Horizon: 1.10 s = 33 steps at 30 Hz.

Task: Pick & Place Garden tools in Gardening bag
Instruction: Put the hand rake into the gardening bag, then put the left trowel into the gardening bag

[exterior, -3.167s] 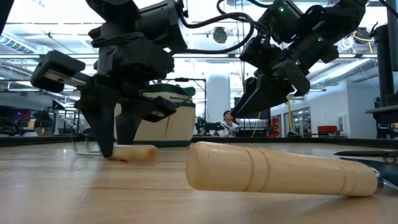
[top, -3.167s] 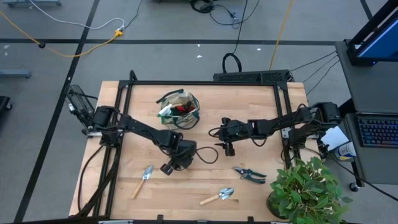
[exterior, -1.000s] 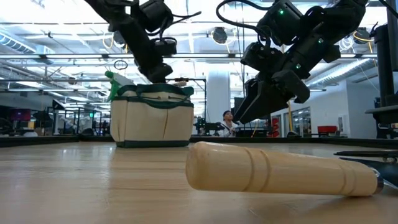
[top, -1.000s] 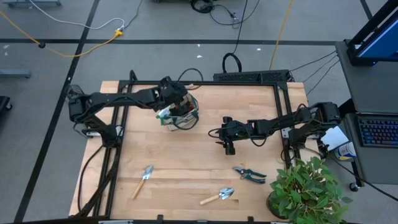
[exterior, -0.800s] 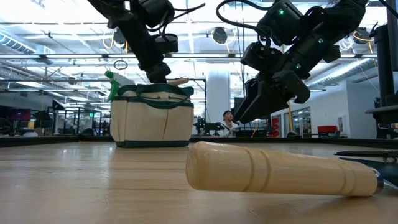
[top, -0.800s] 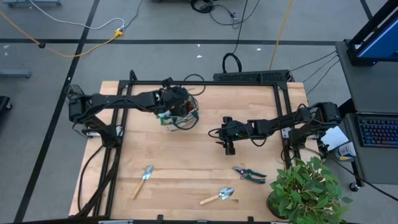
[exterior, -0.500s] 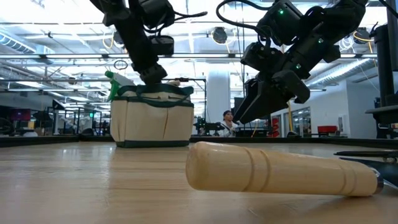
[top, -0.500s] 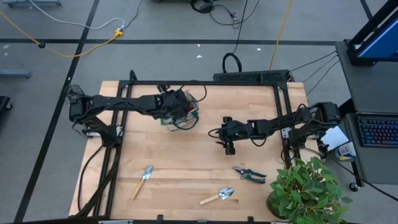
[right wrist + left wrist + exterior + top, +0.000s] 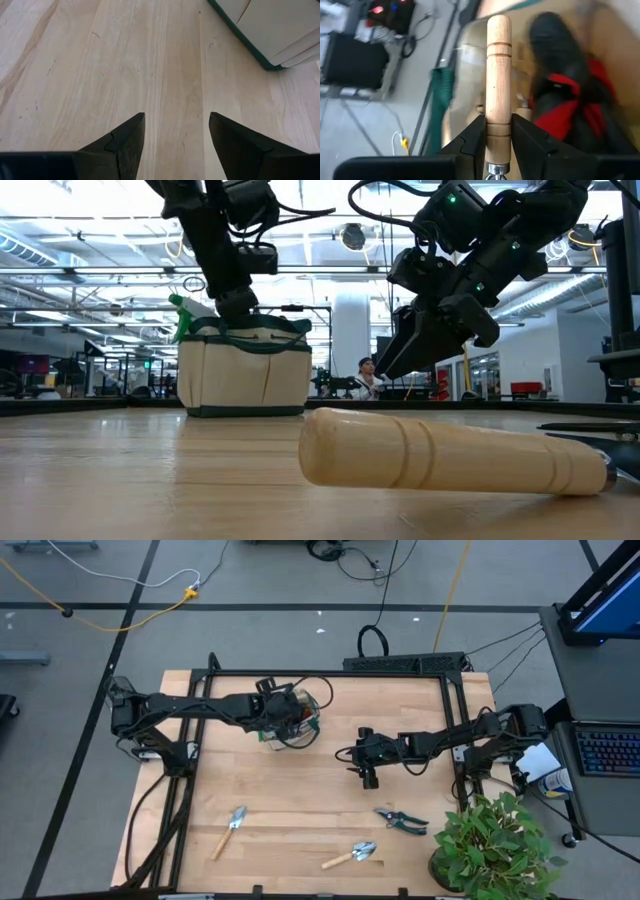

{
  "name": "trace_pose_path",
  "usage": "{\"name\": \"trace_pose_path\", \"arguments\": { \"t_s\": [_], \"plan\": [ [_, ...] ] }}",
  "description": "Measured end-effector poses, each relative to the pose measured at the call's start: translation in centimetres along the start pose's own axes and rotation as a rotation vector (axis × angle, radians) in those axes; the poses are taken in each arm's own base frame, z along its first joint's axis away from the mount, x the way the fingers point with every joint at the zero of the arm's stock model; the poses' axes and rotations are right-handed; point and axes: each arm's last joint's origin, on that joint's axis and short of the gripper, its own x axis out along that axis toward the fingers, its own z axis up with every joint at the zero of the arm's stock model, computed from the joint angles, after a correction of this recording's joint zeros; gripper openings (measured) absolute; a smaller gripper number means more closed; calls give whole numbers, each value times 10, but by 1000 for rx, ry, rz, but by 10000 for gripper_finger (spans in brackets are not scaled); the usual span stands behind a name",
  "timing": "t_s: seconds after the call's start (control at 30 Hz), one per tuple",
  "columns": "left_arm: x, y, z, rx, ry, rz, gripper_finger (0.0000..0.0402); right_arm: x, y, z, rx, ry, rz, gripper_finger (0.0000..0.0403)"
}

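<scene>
The left end effector grips a wooden-handled garden tool over the mouth of the small round tan fabric gardening bag with green trim, which already holds a red item and a green-and-white item. On the wooden desk there are a wooden-handled trowel, a second wooden-handled trowel and green-handled pruning shears to collect. The right end effector hovers open mid-desk. I judge the task roughly half done.

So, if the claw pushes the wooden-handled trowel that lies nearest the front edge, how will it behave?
The trowel is probably stiff, being wood and metal. Its round handle may roll sideways. Lying flat, it probably slides on the smooth table.
</scene>
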Motion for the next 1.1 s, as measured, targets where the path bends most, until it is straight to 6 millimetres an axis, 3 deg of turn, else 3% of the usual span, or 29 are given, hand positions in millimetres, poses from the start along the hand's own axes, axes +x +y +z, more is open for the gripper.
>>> {"name": "trace_pose_path", "arguments": {
  "t_s": [0.23,0.57,0.77,0.9,1.1],
  "plan": [
    [0,-1,-2,50,19,-28,94,0,0,0,0,0,0,212],
    [0,0,0,38,2,15,209,0,0,0,0,0,0,212],
    [-8,-1,6,52,-62,27,229,0,0,0,0,0,0,212],
    [-27,3,10,58,-110,45,230,0,0,0,0,-1,0,212],
    [-75,16,15,28,-236,-9,230,0,-1,4,28,-46,-4,212]
  ]
}}
